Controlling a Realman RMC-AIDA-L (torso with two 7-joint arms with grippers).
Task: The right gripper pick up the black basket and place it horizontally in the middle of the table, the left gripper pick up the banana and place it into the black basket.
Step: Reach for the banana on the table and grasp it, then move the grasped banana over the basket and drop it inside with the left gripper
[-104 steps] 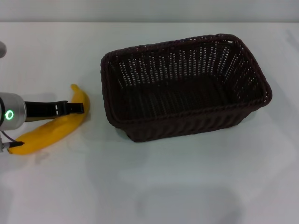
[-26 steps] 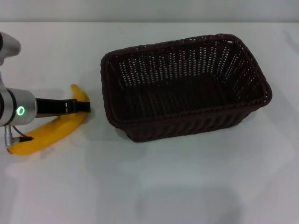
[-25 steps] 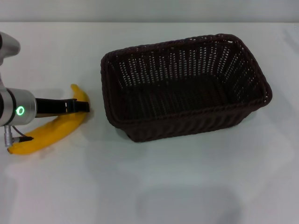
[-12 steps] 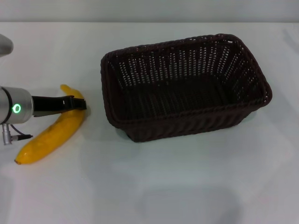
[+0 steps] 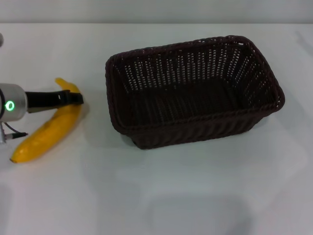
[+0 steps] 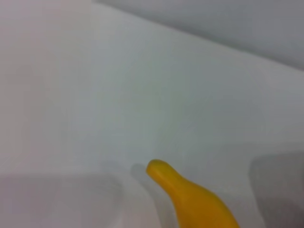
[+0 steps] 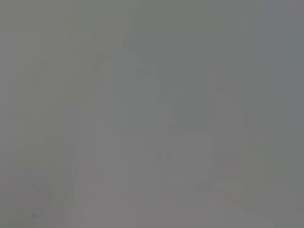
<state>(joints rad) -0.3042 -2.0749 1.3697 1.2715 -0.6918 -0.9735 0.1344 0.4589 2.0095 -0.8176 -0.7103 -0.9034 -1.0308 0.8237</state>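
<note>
The left end effector [image 5: 73, 98] reaches in from the left edge of the head view, its slim black fingers laid across the upper part of the banana [image 5: 47, 129] near the stem end. They are clenched on the fruit, not merely resting over it; the fingers overlap into one dark bar there. Behind them sits the silver body with its green ring light, cut off by the frame's left edge.

The banana runs diagonally at the left of the frame, stem toward the upper right, dark tip at lower left, well apart from the black basket [image 5: 193, 93]. The basket stands upright on the white desk [image 5: 195, 196], right of centre, its long side roughly level, open top facing up.

The left wrist view shows only the banana's [image 6: 199, 204] stem end at the bottom of the frame against bare desk [image 6: 95, 95]; no fingers appear, and the basket is not seen there.

The right end effector shows in no view. The right wrist view is a flat grey blur with nothing to make out.
</note>
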